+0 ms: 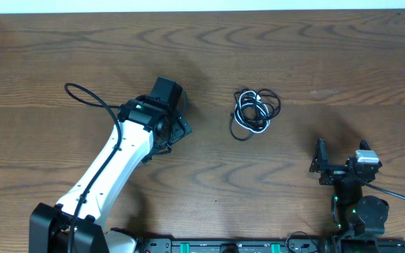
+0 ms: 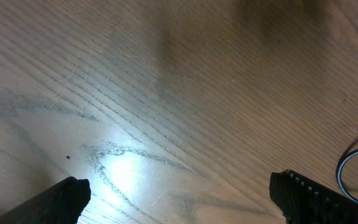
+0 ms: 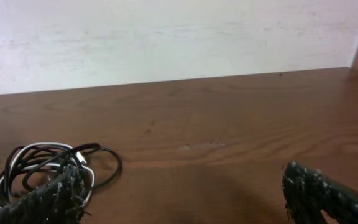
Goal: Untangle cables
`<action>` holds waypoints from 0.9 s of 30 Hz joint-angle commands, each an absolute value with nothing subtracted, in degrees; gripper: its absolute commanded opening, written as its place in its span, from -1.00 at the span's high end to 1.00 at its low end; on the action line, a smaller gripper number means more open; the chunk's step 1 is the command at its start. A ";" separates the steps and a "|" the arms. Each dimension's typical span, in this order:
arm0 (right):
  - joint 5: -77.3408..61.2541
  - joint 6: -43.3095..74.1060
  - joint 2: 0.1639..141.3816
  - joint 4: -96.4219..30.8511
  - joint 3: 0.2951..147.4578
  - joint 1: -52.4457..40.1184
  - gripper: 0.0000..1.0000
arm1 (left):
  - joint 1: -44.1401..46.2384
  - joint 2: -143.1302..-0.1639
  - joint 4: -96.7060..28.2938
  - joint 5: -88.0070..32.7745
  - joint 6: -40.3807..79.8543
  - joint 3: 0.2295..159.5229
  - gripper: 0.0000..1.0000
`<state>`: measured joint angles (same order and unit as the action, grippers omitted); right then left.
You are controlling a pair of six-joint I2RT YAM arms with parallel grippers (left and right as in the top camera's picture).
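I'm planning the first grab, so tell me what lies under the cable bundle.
Only bare wooden table shows through the loops of the cables and around them; nothing else appears beneath. Where strands overlap, which one lies lowest cannot be told.

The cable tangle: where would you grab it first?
Probably the black loop jutting from the right edge of the cables, coming straight down from above: it lies flat on the table, clear of the bunched middle, so one strand can be pinched.
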<state>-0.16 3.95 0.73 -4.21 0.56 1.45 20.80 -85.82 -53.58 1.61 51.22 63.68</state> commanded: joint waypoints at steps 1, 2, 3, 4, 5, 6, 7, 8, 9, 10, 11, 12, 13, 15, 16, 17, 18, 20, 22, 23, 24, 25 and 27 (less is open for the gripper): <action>0.51 4.67 0.67 -4.23 0.32 1.08 -0.99 | 20.99 -86.06 -53.78 0.97 51.79 63.96 -0.96; 0.51 4.67 0.67 -4.23 0.32 1.08 -0.98 | 20.99 -86.06 -53.71 -0.64 51.79 63.96 -0.96; 0.51 4.67 0.67 -4.23 0.32 1.08 -0.99 | 20.99 -86.06 -53.67 -2.48 51.79 63.96 -0.96; 0.51 4.67 0.67 -4.23 0.32 1.08 -0.98 | 20.99 -86.06 -53.67 -3.81 51.79 63.96 -0.96; 0.51 4.67 0.67 -4.23 0.32 1.08 -0.99 | 20.99 -86.06 -53.69 -4.73 51.79 63.96 -0.96; 0.51 4.67 0.67 -4.23 0.32 1.08 -0.98 | 21.06 -86.06 -53.71 -5.39 51.79 63.96 -0.96; 0.51 4.67 0.67 -4.23 0.32 1.08 -0.99 | 21.15 -86.06 -53.71 -5.43 51.79 63.96 -0.96; 0.51 4.67 0.67 -4.23 0.32 1.08 -0.98 | 21.34 -86.06 -53.69 -5.41 51.79 63.96 -0.96; 0.51 4.67 0.67 -4.23 0.32 1.08 -0.98 | 21.54 -86.06 -53.67 -5.41 51.81 63.96 -0.96; 0.51 4.67 0.67 -4.23 0.32 1.08 -0.98 | 21.78 -86.06 -53.65 -5.41 51.81 63.96 -0.96; 0.51 4.67 0.67 -4.23 0.32 1.08 -0.99 | 22.09 -86.06 -53.67 -5.41 52.23 63.96 -0.96; 0.51 4.67 0.67 -4.23 0.32 1.08 -0.98 | 22.46 -86.06 -53.67 -5.41 52.90 63.96 -0.96; 0.51 4.67 0.67 -4.23 0.32 1.08 -0.99 | 22.85 -86.06 -53.67 -5.41 53.60 63.96 -0.96; 0.51 4.67 0.67 -4.23 0.32 1.08 -0.99 | 24.01 -86.06 -53.39 -5.41 54.81 63.96 -0.96; 0.51 4.67 0.67 -4.23 0.32 1.08 -0.99 | 24.71 -86.06 -52.86 -5.39 54.78 63.96 -0.95; 0.51 4.67 0.67 -4.23 0.32 1.08 -0.99 | 25.36 -86.06 -52.31 -5.34 54.76 63.96 -0.96; 0.51 4.67 0.67 -4.23 0.32 1.08 -0.99 | 26.13 -86.06 -51.66 -5.34 54.78 63.96 -0.96; 0.51 4.67 0.67 -4.23 0.32 1.08 -0.99 | 27.42 -86.11 -50.19 -5.34 54.78 63.96 -0.95; 0.51 4.67 0.67 -4.23 0.32 1.08 -0.99 | 28.64 -86.15 -48.56 -5.34 54.81 63.96 -0.96; 0.51 4.67 0.67 -4.23 0.32 1.08 -0.98 | 29.34 -86.17 -47.64 -5.34 54.81 63.96 -0.96; 0.51 4.67 0.67 -4.23 0.32 1.08 -0.98 | 29.89 -86.19 -46.98 -5.28 54.81 63.96 -0.96; 0.51 4.67 0.67 -4.23 0.32 1.08 -0.98 | 30.52 -86.21 -46.41 -4.84 55.05 63.96 -0.96; 0.51 4.67 0.67 -4.23 0.32 1.08 -0.98 | 32.03 -86.52 -46.15 -2.76 56.69 63.96 -0.96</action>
